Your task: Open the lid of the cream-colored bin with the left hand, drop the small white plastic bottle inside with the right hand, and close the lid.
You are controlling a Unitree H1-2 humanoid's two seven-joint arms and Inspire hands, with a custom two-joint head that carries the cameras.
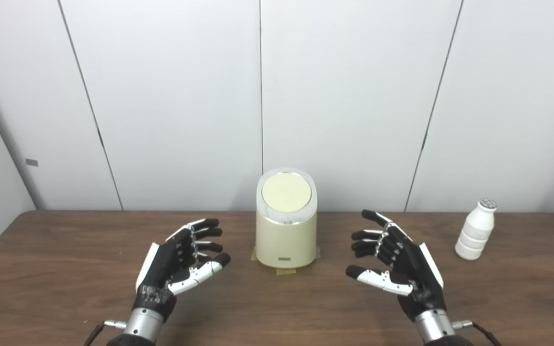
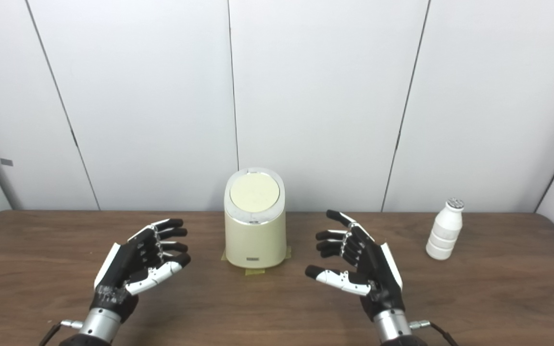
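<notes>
In the left eye view, the cream-colored bin (image 1: pixel 286 226) stands at the table's middle, toward the far edge, with its round lid (image 1: pixel 286 192) flat and closed inside a pale glossy rim. The left hand (image 1: pixel 176 262) hovers near and to the left of it, palm turned inward, fingers spread and holding nothing. The step in hand looks to be opening the lid, not yet begun. To do it well, the left hand would likely reach over the top and work at the lid's rim while keeping the light bin from tipping or sliding; strips of tape (image 1: pixel 285 271) at its base suggest it is fixed to the wooden table (image 1: pixel 65 269). The bin's body is a smooth, rounded oval column, probably plastic, with a small label low on its front.

In the right eye view, the right hand (image 2: pixel 358 269) waits near and to the right of the bin, likewise spread and empty. The small white plastic bottle (image 2: pixel 444 230) stands upright far to the right, well apart from that hand. It is ribbed around its lower body, narrows to a neck, and carries a speckled grey cap; its matte surface looks easy to grasp around the waist.
</notes>
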